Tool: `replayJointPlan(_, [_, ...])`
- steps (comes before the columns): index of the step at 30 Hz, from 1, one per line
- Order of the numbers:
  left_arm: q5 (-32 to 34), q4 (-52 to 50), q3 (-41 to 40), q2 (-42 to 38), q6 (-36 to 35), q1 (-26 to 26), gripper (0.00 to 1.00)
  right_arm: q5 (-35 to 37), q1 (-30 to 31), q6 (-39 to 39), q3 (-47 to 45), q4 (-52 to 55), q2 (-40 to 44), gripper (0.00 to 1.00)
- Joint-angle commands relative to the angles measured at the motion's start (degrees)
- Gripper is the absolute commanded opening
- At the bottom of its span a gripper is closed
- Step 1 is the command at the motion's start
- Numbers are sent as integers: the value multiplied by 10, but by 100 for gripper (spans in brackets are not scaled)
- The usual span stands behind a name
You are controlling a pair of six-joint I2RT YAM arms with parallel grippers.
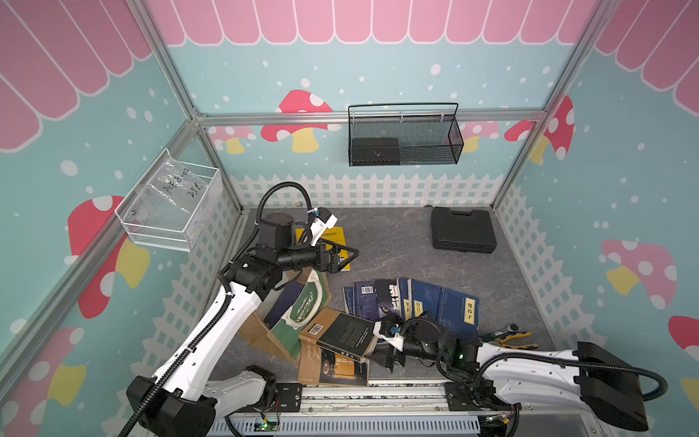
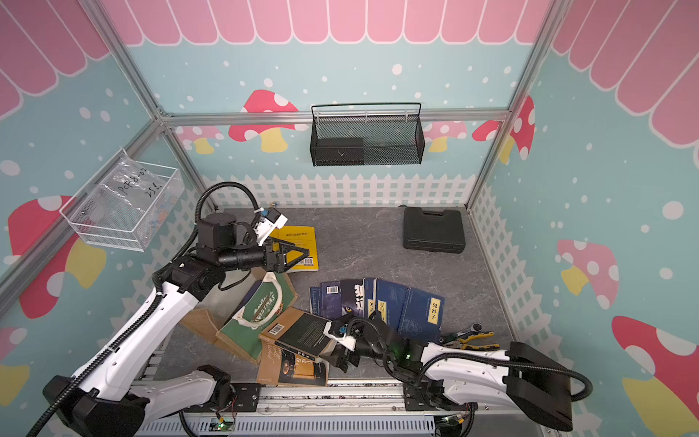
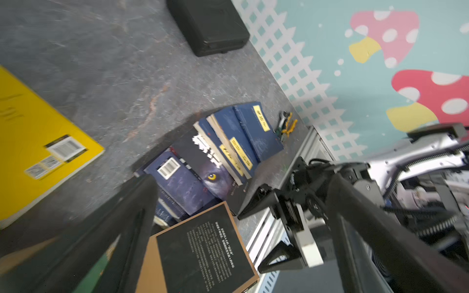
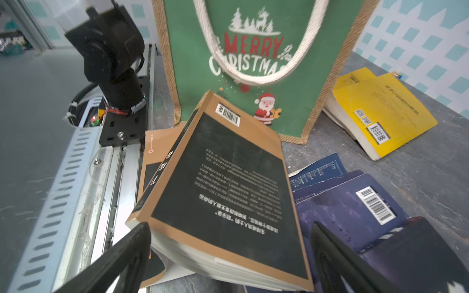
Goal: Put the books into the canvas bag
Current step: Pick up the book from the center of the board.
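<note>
The canvas bag [image 1: 302, 316] leans over at front left, its green panel [image 4: 253, 58] facing up and a navy book in its mouth. A brown book with a black panel [image 1: 342, 333] rests tilted against the bag, on top of another brown book [image 1: 334, 369]. My right gripper [image 4: 231, 225] is open, and this tilted book's near end lies between its fingers. Several navy books and a wolf-eye book [image 1: 416, 304] are fanned out mid-table. My left gripper [image 1: 351, 257] hovers open and empty above the bag's far side, beside a yellow book [image 1: 336, 234].
A black plastic case [image 1: 463, 229] lies at the back right. Pliers and a ratchet [image 1: 510, 336] lie near the right wall. A black mesh basket [image 1: 404, 136] hangs on the back wall and a white wire basket [image 1: 170, 204] on the left wall. A metal rail [image 1: 378, 393] runs along the front.
</note>
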State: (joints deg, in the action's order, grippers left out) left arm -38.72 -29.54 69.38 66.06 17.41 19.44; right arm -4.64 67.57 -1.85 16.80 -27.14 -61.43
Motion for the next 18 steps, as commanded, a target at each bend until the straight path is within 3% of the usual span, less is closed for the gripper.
replayJointPlan(1, [9, 16, 0, -35, 31, -26, 99, 72, 31, 34, 23, -44, -36, 98])
replayJointPlan(7, [2, 23, -8, -73, 41, -53, 99, 112, 53, 27, 26, -77, -73, 94])
replayJointPlan(14, [-2, 19, -18, -81, 44, -60, 99, 91, 70, 34, 23, -16, 16, 95])
replayJointPlan(18, [-7, 20, -14, -76, 45, -61, 99, 72, 83, 44, 28, 18, 25, 96])
